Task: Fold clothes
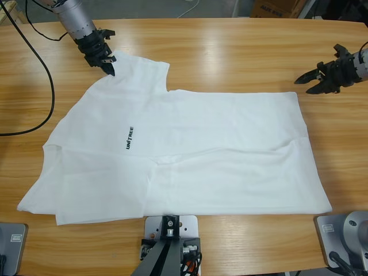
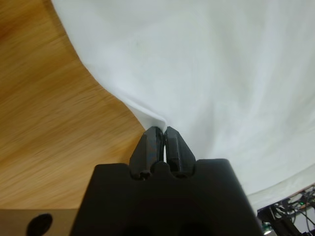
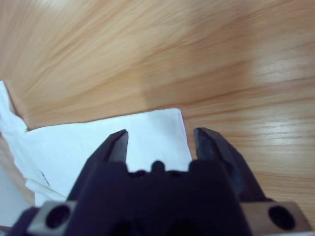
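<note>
- The T-shirt (image 1: 190, 155) lies flat on the desk (image 1: 230, 52), spread across the middle and reaching close to the near edge. The black chest lettering (image 1: 131, 138) faces up. One long side already lies folded inward along the near edge.
- The collar end lies toward the desk's left edge; the hem end lies toward the right edge.
- Step in hand, by judgement: gripping the far long side for the next fold. One end is secured; the other is not yet taken.
- The left gripper (image 1: 109, 64) is at the sleeve near the far-left corner of the desk. Its jaws are pressed together, and the left wrist view shows a ridge of white fabric pinched at their tips (image 2: 164, 132). The rest of the shirt spreads away beyond the jaws, with bare wood to one side.
- The right gripper (image 1: 313, 80) hangs over bare wood near the right edge, just beyond the far hem corner (image 1: 294, 94). Its jaws stand wide apart and hold nothing.
- In the right wrist view, the hem corner (image 3: 172, 118) lies ahead of the spread jaws, roughly between their lines. Contact cannot be confirmed; in the high view, shirt and jaws appear apart.
- Next move, by judgement: the right gripper must advance and lower onto the hem corner, then clamp. Both grippers can then carry the far side toward the near edge together, keeping the fabric taut.
- Risk: uneven lifting would wrinkle the fold.
</note>
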Available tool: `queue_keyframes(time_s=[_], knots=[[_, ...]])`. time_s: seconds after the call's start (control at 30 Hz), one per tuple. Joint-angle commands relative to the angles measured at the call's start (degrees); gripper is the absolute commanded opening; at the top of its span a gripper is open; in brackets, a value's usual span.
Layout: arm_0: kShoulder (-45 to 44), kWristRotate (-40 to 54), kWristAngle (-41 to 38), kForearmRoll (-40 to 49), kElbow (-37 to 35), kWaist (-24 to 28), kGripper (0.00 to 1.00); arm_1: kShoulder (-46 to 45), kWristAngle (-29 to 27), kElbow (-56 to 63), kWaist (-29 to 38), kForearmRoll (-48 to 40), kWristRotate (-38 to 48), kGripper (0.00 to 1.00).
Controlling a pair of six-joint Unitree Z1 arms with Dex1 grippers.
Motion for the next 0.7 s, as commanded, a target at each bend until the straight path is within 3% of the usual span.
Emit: queue_keyframes(time_s=[0.03, 0.33, 0.57, 0.7], knots=[[3.79, 0.64, 0.53, 2.4, 0.06, -0.5, 0.0, 4.49, 1.84, 3.03, -0.82, -2.55, -0.68, 0.559], [3.72, 0.66, 0.6, 2.83, 0.17, -0.5, 0.0, 8.41, 2.76, 4.11, -0.82, -5.69, -1.03, 0.552], [3.37, 0.9, 0.62, 2.93, 0.17, -0.5, 0.0, 8.46, 3.37, 4.42, -0.82, -5.69, -4.51, 0.026], [3.14, 1.01, 0.71, 3.02, 0.24, -0.5, 0.0, 9.13, 3.11, 4.42, -0.82, -5.41, -6.04, 0.0]])
